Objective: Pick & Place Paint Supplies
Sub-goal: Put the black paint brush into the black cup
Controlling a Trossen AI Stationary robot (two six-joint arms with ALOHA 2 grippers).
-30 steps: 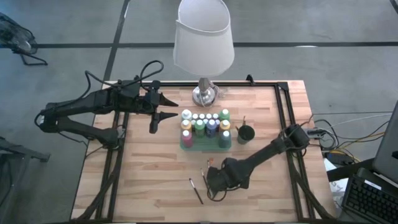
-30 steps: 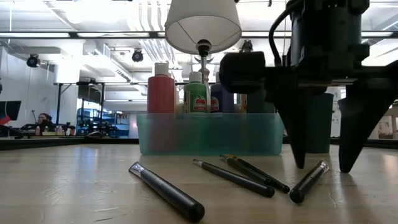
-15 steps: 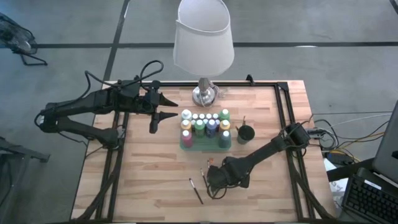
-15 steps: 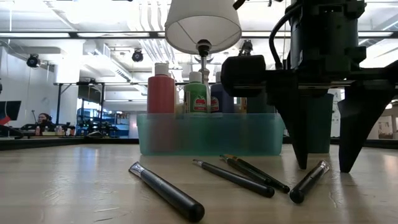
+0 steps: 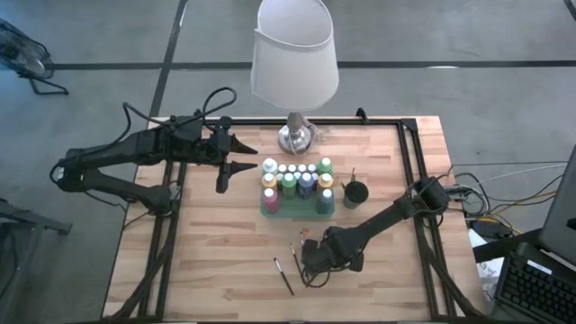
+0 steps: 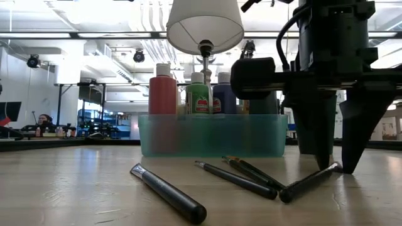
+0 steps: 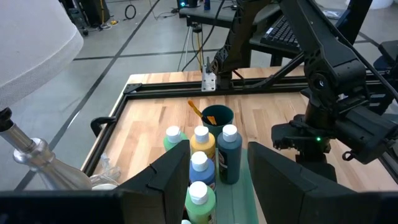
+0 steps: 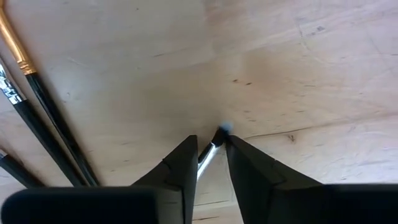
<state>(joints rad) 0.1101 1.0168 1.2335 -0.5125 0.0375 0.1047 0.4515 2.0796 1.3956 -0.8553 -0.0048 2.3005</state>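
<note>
While label unreadable, right hand [image 6: 331, 164] pinching paintbrush [image 6: 309, 182]

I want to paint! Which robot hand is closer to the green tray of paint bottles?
Left. The left gripper hovers just beside the green tray, at its bottles. The right gripper is farther off, down on a paintbrush.

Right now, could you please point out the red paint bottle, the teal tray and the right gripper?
red paint bottle [image 6: 162, 95], low view, on its red body.
teal tray [image 6: 213, 134], low view, on its front wall.
right gripper [image 8: 210, 152], right wrist view, midway between its fingertips.
</note>
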